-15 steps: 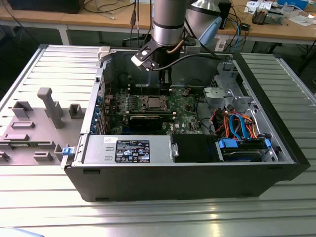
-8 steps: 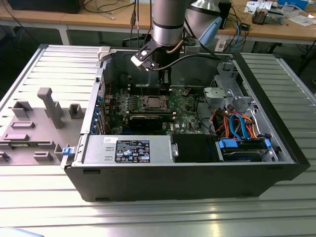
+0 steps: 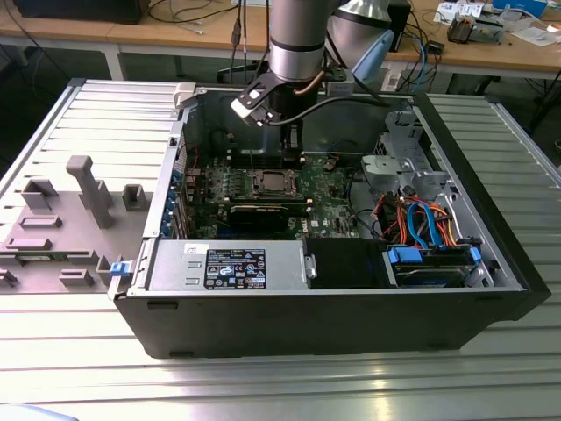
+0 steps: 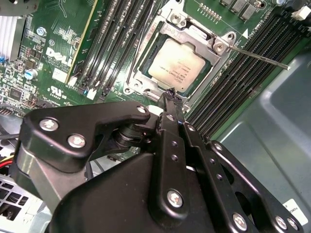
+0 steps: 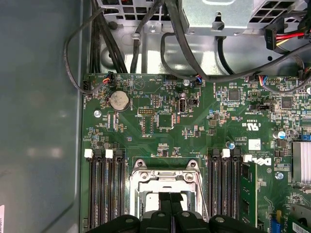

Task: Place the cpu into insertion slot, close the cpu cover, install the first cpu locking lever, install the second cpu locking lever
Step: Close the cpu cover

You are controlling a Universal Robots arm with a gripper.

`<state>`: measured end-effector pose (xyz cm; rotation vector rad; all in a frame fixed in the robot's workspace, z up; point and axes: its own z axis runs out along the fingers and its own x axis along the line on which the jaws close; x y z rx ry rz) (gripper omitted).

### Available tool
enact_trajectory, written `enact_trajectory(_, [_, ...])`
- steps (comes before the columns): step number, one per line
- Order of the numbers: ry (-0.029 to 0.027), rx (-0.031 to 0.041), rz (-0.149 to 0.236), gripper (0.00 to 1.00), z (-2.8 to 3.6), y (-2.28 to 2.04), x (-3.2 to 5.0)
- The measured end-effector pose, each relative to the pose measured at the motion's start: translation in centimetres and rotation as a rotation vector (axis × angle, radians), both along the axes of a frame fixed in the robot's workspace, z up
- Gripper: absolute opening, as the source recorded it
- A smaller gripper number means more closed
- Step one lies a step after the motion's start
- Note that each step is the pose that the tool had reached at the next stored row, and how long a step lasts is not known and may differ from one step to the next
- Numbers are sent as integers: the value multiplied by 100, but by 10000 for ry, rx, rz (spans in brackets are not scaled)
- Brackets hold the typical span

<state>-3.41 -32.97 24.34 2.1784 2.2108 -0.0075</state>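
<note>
Ribbed metal table (image 3: 263, 386), computer case (image 3: 351, 317) (open), grey fixture (image 3: 83, 189)

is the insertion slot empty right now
No, the cpu sits in the insertion slot, its silver-grey top framed by the cpu cover.

Exterior view overlooks the case (image 3: 351, 324); both wrist views closely share insertion slot (image 4: 134, 89) (image 5: 137, 178).

The arm (image 3: 298, 39) drops almost vertically from above in the exterior view, its silver wrist section pointing straight down. The black claw (image 3: 294, 139) hangs beneath it, tip downward. In the second wrist view its two fingers (image 4: 170, 141) lie pressed flat together; the first wrist view shows the fingertips (image 5: 165, 201) meeting without a gap
</note>
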Motion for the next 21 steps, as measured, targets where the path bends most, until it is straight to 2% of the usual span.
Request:
enact_trajectory(17, [-1,1,-2,11,-1,0,-16])
enact_trajectory(20, [1,0,0,11,-5,-3,-71])
enact_trajectory(21, [0,1,2,11,-21,-3,-134])
